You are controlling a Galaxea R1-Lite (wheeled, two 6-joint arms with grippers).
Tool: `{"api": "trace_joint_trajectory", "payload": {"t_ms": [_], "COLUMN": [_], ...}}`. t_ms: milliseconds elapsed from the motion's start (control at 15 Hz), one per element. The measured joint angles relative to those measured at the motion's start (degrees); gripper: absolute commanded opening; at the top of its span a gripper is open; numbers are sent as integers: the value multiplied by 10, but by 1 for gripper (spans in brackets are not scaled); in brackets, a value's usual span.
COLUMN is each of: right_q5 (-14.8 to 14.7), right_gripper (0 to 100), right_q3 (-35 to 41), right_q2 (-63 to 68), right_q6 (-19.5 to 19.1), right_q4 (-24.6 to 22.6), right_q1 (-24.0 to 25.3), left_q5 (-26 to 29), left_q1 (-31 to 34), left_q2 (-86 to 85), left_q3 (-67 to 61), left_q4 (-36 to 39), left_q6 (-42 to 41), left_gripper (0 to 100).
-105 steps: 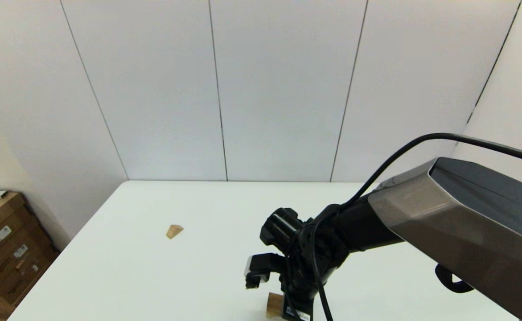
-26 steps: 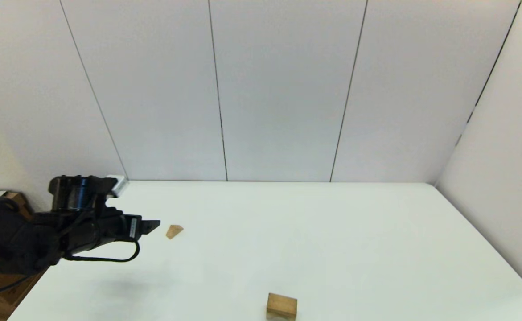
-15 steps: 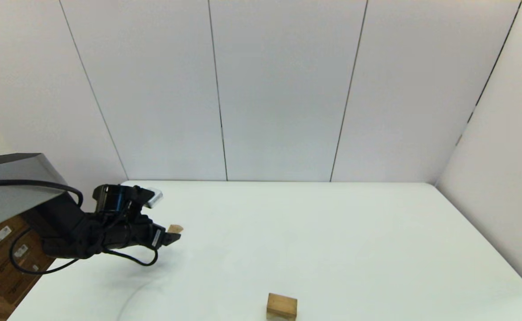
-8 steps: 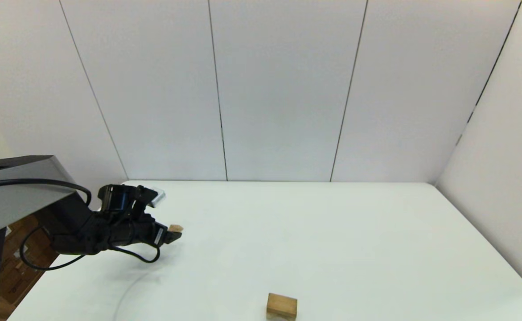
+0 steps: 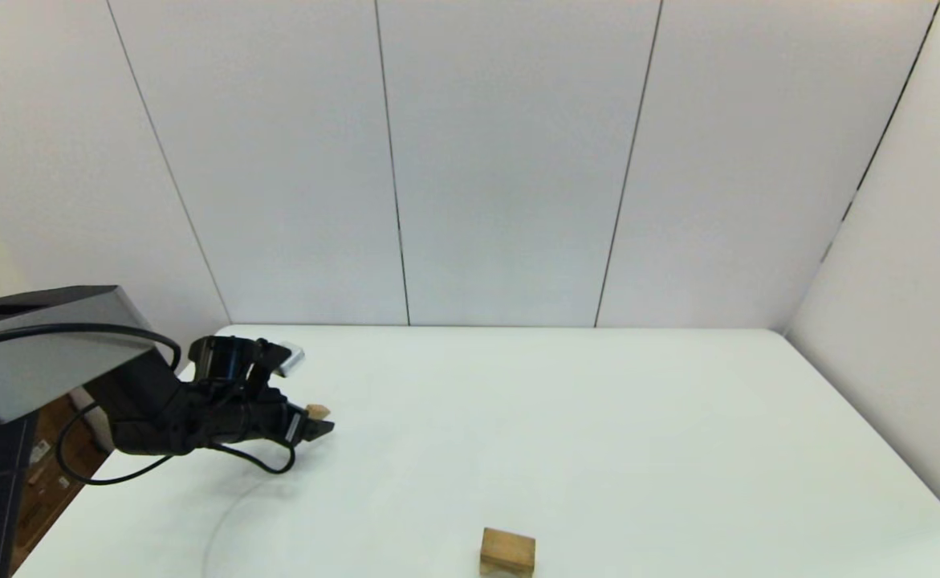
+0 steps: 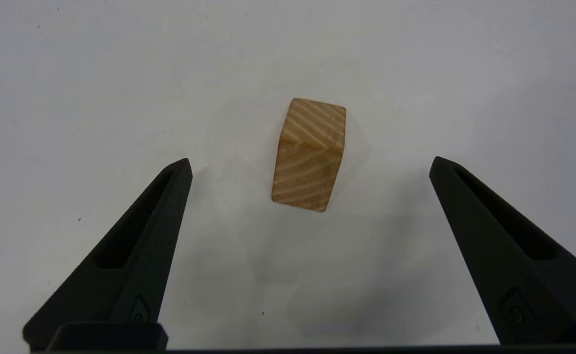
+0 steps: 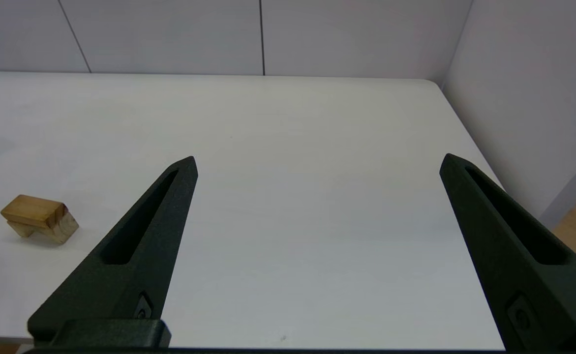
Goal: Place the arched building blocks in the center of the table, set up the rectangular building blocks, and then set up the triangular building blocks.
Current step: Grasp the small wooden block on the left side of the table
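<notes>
The triangular building block [image 6: 309, 155], a small striped wooden wedge, lies on the white table [image 5: 598, 417] at the far left [image 5: 317, 411]. My left gripper [image 6: 310, 160] is open and low over it, one finger on each side, touching neither face; the head view shows this gripper [image 5: 321, 425] just in front of the wedge. Near the table's front middle, the rectangular building block [image 7: 34, 210] rests on top of the arched building block [image 7: 62, 230]; this stack [image 5: 507, 550] stands alone. My right gripper [image 7: 318, 157] is open, empty and drawn back off the front right.
White wall panels close the table's far and right sides. Cardboard boxes [image 5: 36, 482] sit on the floor beyond the left edge, behind my left arm [image 5: 44, 361]. The rounded far right table corner [image 7: 433, 82] shows in the right wrist view.
The right arm, over the stack 7 s ago, has left the head view. My left gripper came in from the left and has edged up to the wedge, fingers still open.
</notes>
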State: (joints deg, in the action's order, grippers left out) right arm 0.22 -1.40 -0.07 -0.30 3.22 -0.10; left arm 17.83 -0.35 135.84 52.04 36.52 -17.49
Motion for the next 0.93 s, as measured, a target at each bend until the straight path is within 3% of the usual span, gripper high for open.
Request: {"api": "trace_joint_trajectory", "payload": {"t_ms": [933], "right_q5": [0], "right_gripper": [100], "right_q3": [0], "right_q2": [0], "right_q6": [0], "right_q4": [0], "right_q1": [0], "left_q5": [11], "left_q1": [0], "left_q2": [26], "left_q3": [34], "left_q4": [0], "left_q6": [-4], "left_gripper": [100]}}
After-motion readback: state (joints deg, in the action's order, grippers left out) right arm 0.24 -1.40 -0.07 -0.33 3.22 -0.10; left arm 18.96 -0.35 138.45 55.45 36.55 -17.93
